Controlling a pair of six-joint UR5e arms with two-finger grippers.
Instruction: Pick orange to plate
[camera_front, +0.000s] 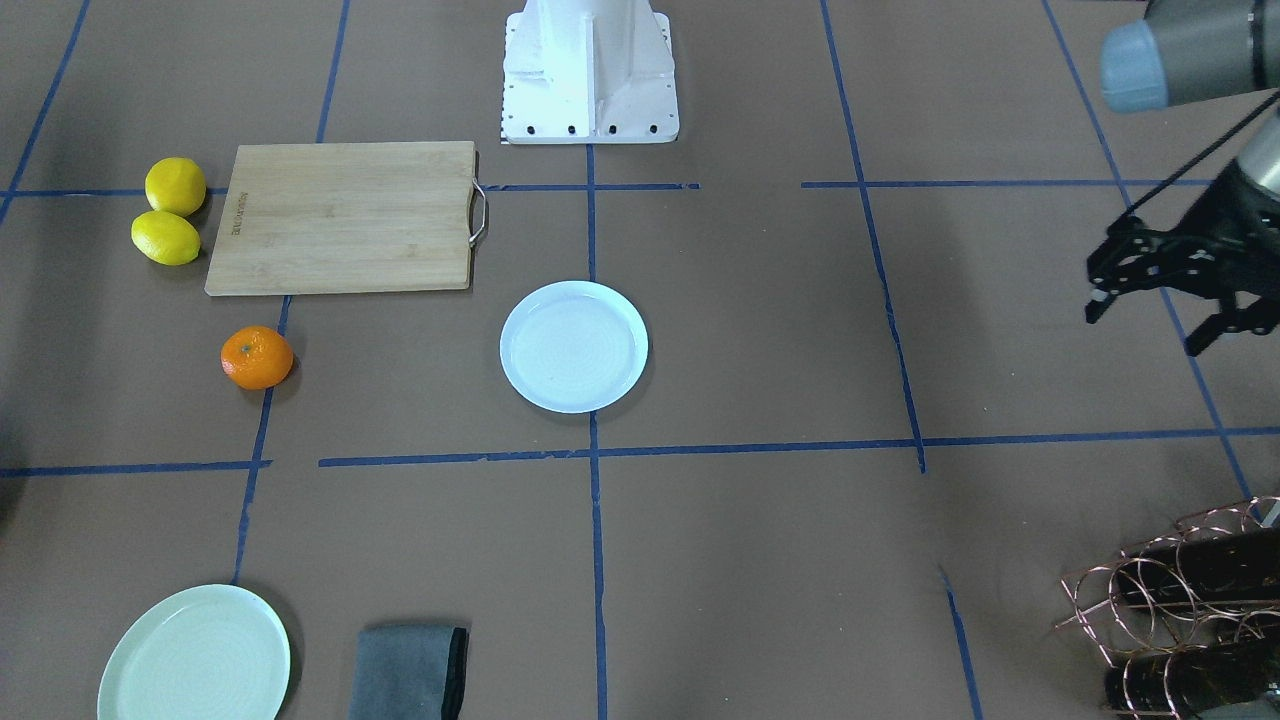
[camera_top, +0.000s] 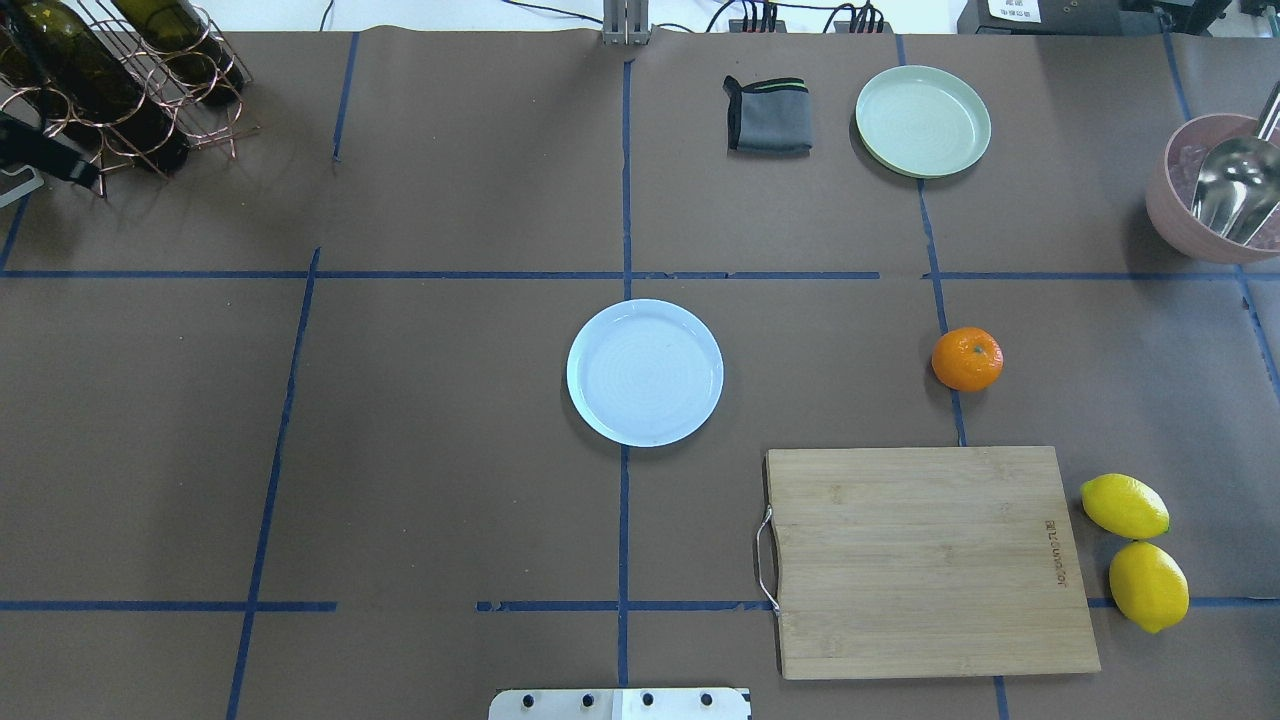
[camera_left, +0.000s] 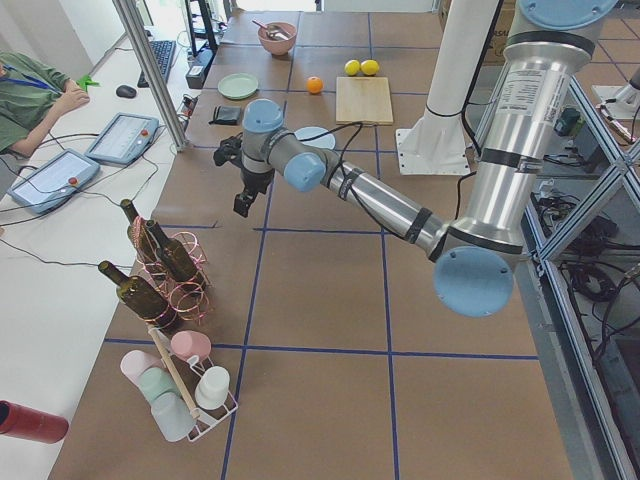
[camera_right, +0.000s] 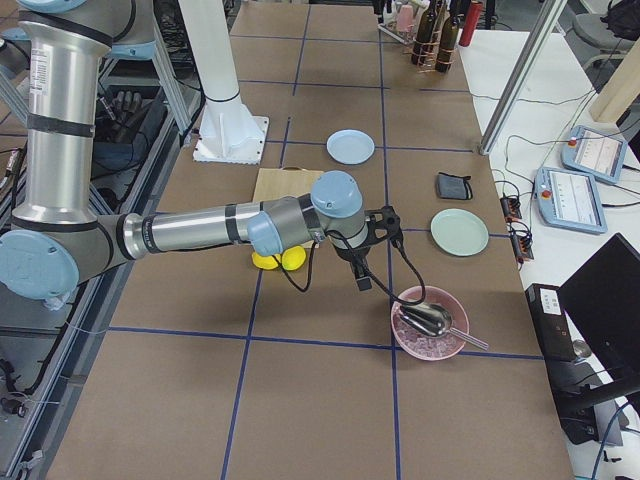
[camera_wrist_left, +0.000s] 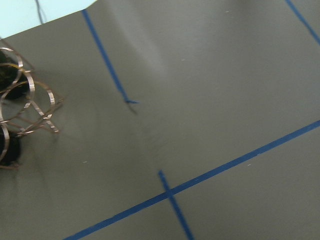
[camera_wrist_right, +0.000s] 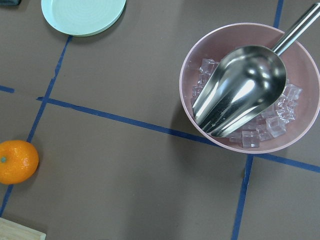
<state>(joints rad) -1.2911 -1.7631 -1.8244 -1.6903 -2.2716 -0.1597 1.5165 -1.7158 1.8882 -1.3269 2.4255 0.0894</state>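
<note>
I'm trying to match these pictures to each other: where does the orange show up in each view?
Front-facing: orange left of middle, just below the cutting board.
Overhead: orange right of middle, above the board.
Exterior left: orange far, near the top, left of the board.
Exterior right: not visible; the right arm probably covers it.
Left wrist: not in it.
Right wrist: orange at the left edge, low.
Shared landmark: the cutting board.
</note>
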